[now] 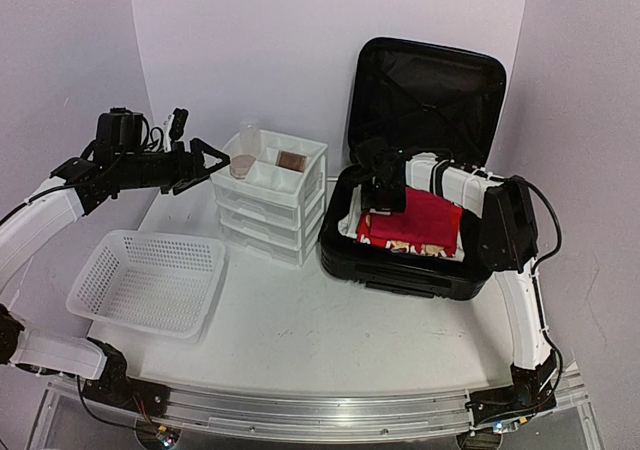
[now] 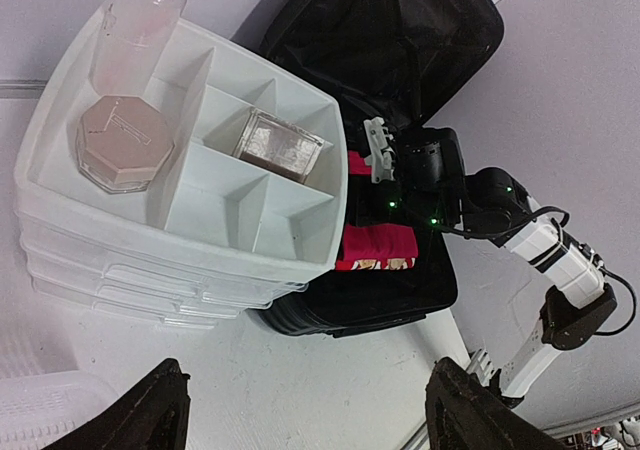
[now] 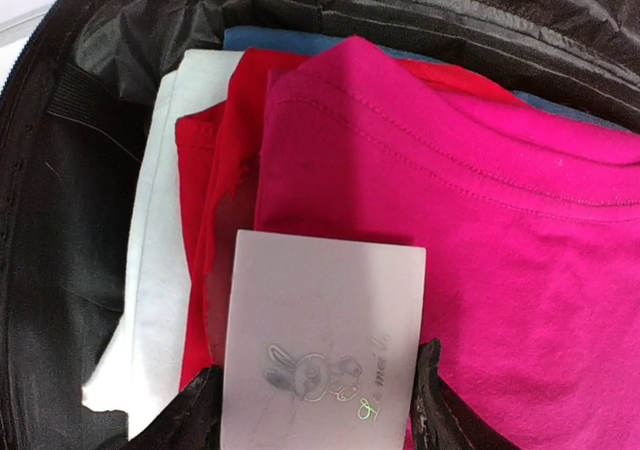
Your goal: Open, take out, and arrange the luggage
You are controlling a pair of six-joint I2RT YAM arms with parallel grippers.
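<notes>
Open luggage [image 1: 430,90] on the table, lid upright, surrounds the right claw [image 3: 315,400]. The claw's fingers sit against both edges of a frosted rabbit-print box [image 3: 320,310]; whether they clamp it cannot be told. Beneath the claw lie a folded pink shirt [image 3: 480,220] and red [image 3: 215,200], white [image 3: 160,250] and blue [image 3: 280,40] cloth. The left claw [image 2: 305,410] hangs wide open, holding nothing. Ahead of it the drawer unit [image 1: 270,220] holds a tumbler [image 2: 135,30], an octagonal compact [image 2: 122,142] and a clear case [image 2: 280,145] in its top tray. A mesh basket [image 1: 150,280] sits below.
</notes>
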